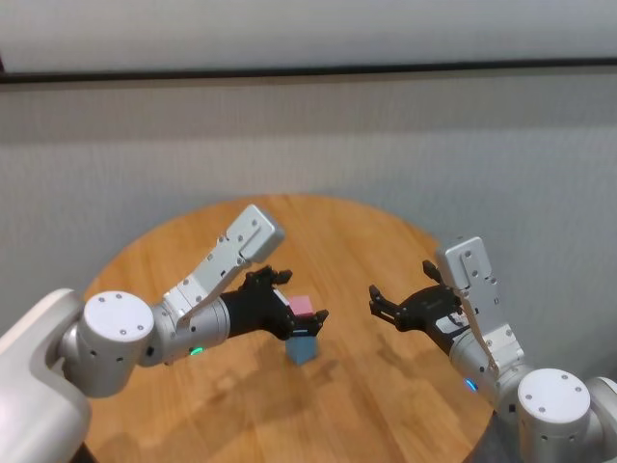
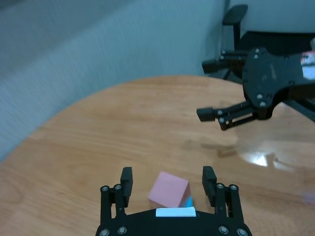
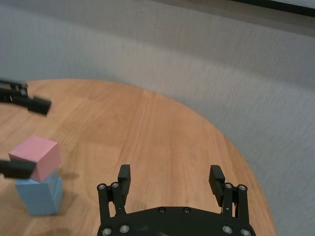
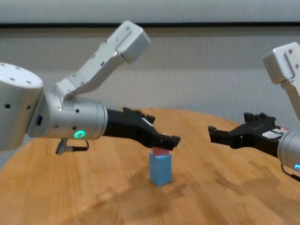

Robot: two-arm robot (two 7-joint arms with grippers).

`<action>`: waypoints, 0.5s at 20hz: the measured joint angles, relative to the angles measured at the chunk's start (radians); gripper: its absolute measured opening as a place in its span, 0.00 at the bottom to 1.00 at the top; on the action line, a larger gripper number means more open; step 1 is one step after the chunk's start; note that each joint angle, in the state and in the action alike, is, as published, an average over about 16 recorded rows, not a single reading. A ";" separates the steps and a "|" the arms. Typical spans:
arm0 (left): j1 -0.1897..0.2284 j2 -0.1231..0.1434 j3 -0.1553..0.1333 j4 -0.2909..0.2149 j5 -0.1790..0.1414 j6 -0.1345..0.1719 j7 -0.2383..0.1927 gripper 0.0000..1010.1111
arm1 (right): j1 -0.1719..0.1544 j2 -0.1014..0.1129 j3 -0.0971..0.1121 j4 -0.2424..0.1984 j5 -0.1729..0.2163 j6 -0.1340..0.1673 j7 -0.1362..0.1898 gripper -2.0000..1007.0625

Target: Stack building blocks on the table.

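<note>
Chest view: unmarked pink block (image 4: pixel 160 151) atop light blue blocks (image 4: pixel 160 168).

Pink block (image 3: pixel 35 156); light-blue blocks (image 3: pixel 40 195); wood-grain table (image 3: pixel 162 142).

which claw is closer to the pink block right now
Left. The left claw straddles the pink block, its fingers open on either side of it atop the blue blocks. The right claw hovers open off to the stack's right, well apart.

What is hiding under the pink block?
The pink block sits on a light blue block that stands on another light blue block. The open left gripper straddles the pink one. That blue column is two cubes.
</note>
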 joint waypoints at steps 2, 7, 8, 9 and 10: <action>0.004 0.005 -0.006 -0.015 -0.003 0.001 0.004 0.91 | 0.000 0.000 0.000 0.000 0.000 0.000 0.000 1.00; 0.018 0.023 -0.027 -0.057 -0.011 0.008 0.021 0.97 | 0.000 0.000 0.000 0.000 0.000 0.000 0.000 1.00; 0.022 0.028 -0.032 -0.066 -0.013 0.010 0.025 0.98 | 0.000 0.000 0.000 0.000 0.000 0.000 0.000 1.00; 0.026 0.033 -0.038 -0.076 -0.014 0.012 0.030 0.99 | 0.000 0.000 0.000 0.000 0.000 0.000 0.000 1.00; 0.031 0.039 -0.044 -0.084 -0.015 0.015 0.034 0.99 | 0.000 0.000 0.000 0.000 0.000 0.000 0.000 1.00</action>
